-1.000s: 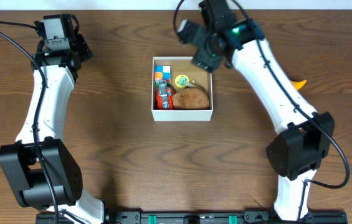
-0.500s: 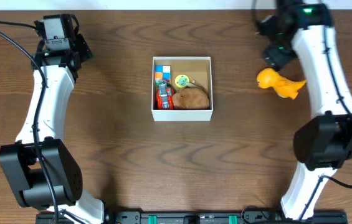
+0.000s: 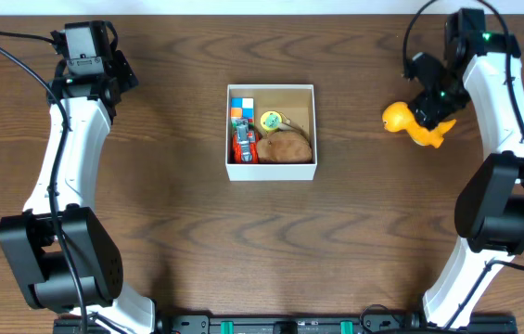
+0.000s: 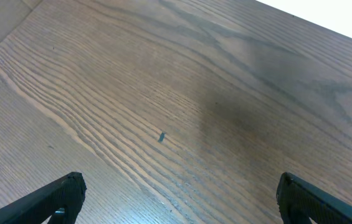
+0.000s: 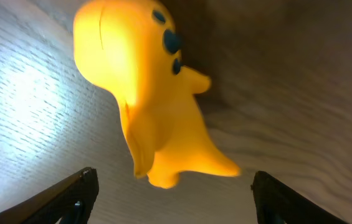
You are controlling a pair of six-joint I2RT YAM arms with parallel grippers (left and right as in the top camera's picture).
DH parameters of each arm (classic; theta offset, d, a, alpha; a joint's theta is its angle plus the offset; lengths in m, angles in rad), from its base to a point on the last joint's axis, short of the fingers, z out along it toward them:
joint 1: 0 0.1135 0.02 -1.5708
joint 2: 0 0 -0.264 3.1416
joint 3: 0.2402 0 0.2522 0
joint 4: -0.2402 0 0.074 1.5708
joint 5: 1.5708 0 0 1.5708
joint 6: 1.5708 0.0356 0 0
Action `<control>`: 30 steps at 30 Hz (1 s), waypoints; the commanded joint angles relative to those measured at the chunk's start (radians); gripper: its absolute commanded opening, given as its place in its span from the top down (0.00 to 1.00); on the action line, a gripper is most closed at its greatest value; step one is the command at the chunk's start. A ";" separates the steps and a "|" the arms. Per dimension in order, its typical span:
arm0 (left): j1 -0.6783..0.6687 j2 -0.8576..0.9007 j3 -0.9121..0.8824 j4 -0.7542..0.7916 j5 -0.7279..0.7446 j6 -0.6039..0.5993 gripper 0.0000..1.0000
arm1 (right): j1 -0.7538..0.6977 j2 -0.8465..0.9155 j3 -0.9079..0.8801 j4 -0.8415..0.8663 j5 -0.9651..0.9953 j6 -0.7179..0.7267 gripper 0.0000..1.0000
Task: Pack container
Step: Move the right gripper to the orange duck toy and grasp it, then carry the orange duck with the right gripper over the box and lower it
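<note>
- The container (image 3: 271, 173) sits mid-surface and is already crowded. A brown plush toy (image 3: 286, 147) fills its near right corner, so another toy might perch on top or catch the rim.
- Right of it, well apart, the yellow dinosaur toy (image 5: 144, 93) lies below the right fingers (image 5: 76, 193), which are spread wide and hold nothing. Its rounded, tapering body could squirt free if pinched off-centre.
- Far left, the left fingers (image 4: 57, 196) hang wide over bare surface (image 4: 163, 93).

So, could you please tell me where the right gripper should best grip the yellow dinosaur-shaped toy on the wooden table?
Probably across the thick body of the yellow dinosaur-shaped toy, coming from straight above: it lies flat, and its tail tapers thin. The open right gripper hovers over it.
</note>
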 commanded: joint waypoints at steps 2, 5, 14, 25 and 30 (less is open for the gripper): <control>0.003 -0.008 0.013 -0.002 -0.009 0.005 0.02 | -0.008 0.011 -0.097 0.056 -0.066 -0.048 0.16; 0.003 -0.008 0.013 -0.002 -0.009 0.005 0.02 | -0.008 0.011 -0.178 0.135 -0.100 -0.050 0.14; 0.003 -0.008 0.013 -0.002 -0.009 0.005 0.02 | 0.003 0.008 -0.241 0.213 -0.112 -0.049 0.84; 0.003 -0.008 0.013 -0.002 -0.009 0.005 0.02 | 0.173 0.008 0.140 0.197 -0.127 -0.080 0.99; 0.003 -0.008 0.013 -0.002 -0.009 0.005 0.02 | 0.293 0.008 0.285 0.234 -0.225 -0.191 0.99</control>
